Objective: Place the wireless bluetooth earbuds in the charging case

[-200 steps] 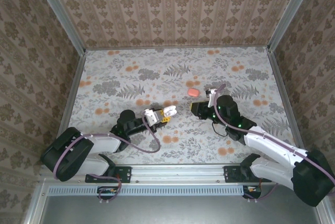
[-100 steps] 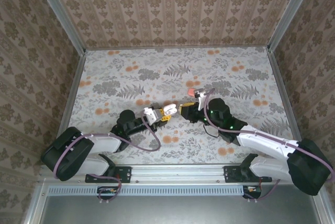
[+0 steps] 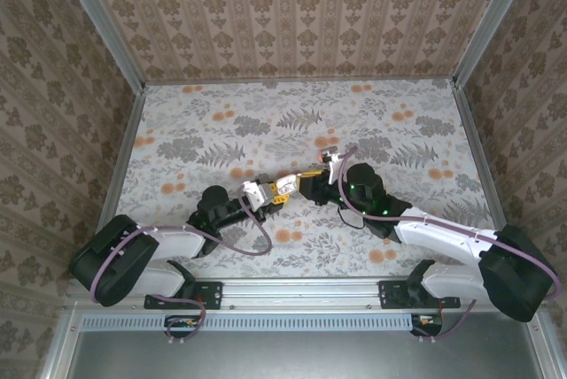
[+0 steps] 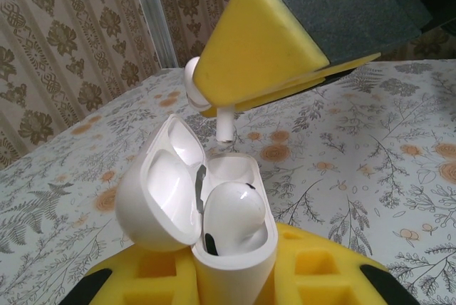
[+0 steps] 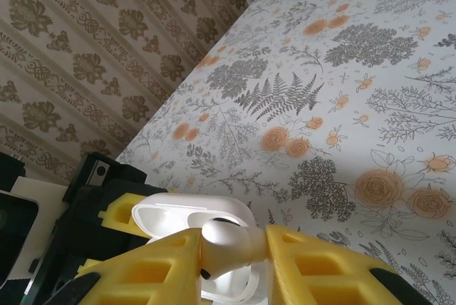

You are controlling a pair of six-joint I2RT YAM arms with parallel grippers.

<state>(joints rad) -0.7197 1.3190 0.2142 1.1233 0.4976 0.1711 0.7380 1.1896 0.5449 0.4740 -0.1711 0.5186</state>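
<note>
Two earbuds: glossy white plastic, each with a rounded head and a short stem.
Seated earbud: sits in one well of the open case, its smooth dome facing up.
Held earbud: hangs stem-down just above the case's open mouth.
One charging case: a glossy white pebble shape with rounded corners. Its hinged lid is swung open and hollow inside. It is mid-table, between the two grippers.
Left gripper: pressed onto the base of the charging case, with blocky yellow foam pads on either side.
Right gripper: pinches the held earbud between matching yellow pads, directly right of the case.
One orange-pink lump: small and rounded, on the table just beyond the right gripper.
Table: a pale covering printed with grey ferns and orange flowers.
Walls: brown damask-striped wallpaper on three sides, with metal posts at the corners.
</note>
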